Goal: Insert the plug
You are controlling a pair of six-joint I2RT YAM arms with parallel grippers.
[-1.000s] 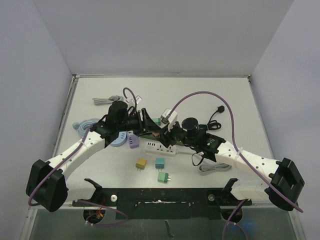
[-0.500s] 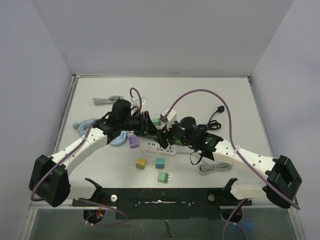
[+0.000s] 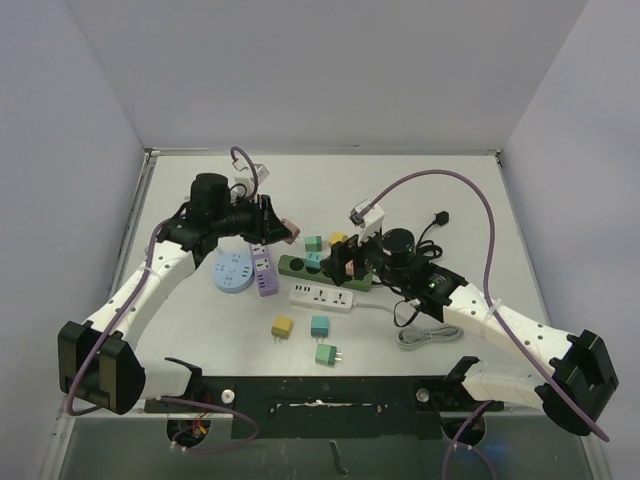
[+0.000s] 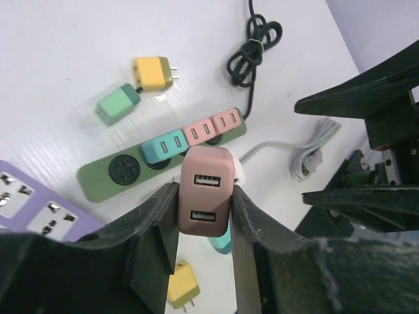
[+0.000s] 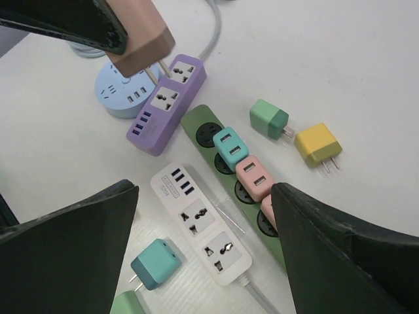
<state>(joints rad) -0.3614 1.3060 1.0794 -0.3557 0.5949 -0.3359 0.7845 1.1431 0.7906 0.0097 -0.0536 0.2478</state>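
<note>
Gripping the pink plug tight, left fingers hold it aloft by the purple strip; right fingers spread wide, empty. Best square the plug to a free slot, then press straight down.

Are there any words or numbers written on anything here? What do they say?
No words, brands or numbers can be read in any view.
white power strip: a tiny grey mark beside its USB slots, too small and blurred to read.
pink plug: no writing shows on its face.
green power strip: no writing shows.
</note>
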